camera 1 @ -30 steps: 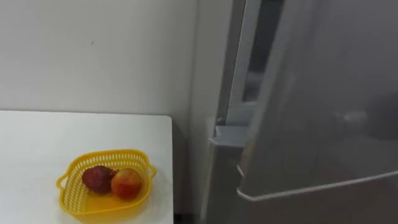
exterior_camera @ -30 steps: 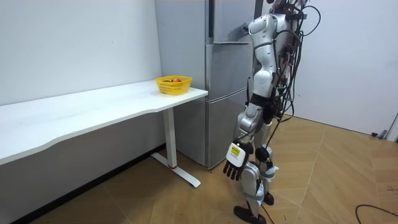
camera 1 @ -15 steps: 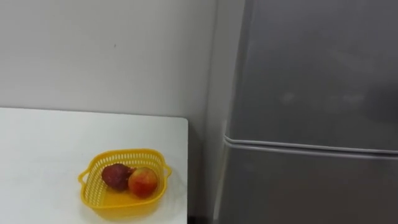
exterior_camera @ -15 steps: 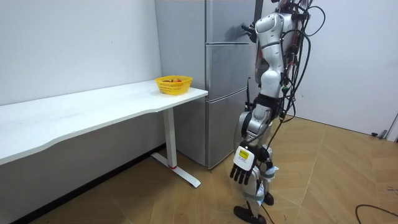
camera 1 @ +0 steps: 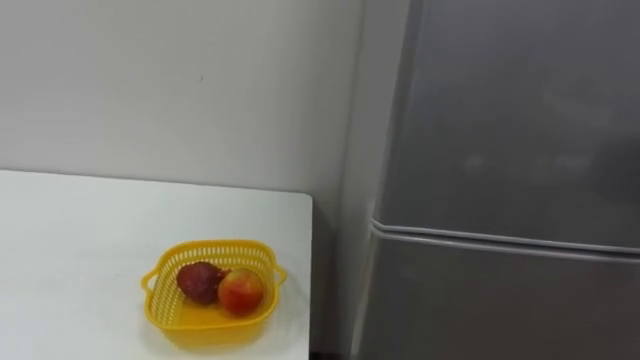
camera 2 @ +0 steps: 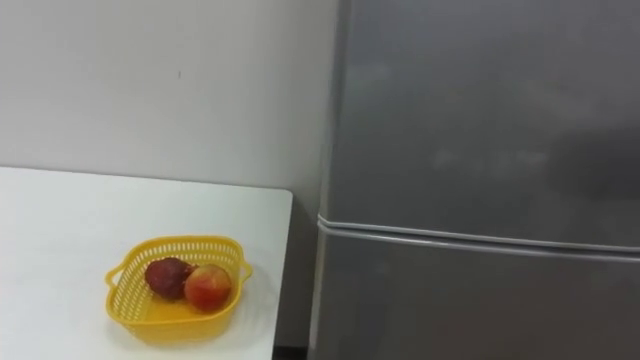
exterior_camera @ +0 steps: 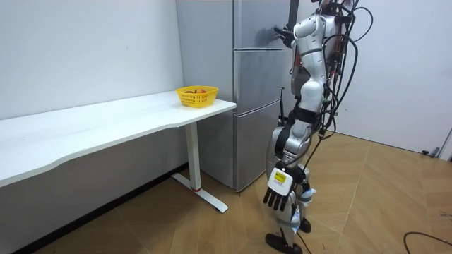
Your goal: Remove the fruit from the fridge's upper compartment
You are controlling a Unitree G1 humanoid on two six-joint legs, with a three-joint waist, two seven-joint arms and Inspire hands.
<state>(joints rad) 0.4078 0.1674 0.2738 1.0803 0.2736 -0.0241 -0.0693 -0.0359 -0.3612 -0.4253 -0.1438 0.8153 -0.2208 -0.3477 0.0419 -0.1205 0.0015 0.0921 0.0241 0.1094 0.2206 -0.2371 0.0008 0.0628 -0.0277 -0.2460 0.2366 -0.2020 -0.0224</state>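
Parked at the shut fridge [camera 1: 500, 150], right hand [exterior_camera: 281, 31] up by its upper door (fingers unreadable) and nearest, left hand [exterior_camera: 277, 190] dangling open-fingered lower middle, fruit [camera 1: 240, 292] in basket [camera 1: 203, 321] on desk [camera 1: 80, 260], lower left.

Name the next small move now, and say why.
Probably lower the right hand away from the upper fridge door. That door looks shut, the yellow basket on the table holds two fruits, and the left hand hangs open and empty by the leg.
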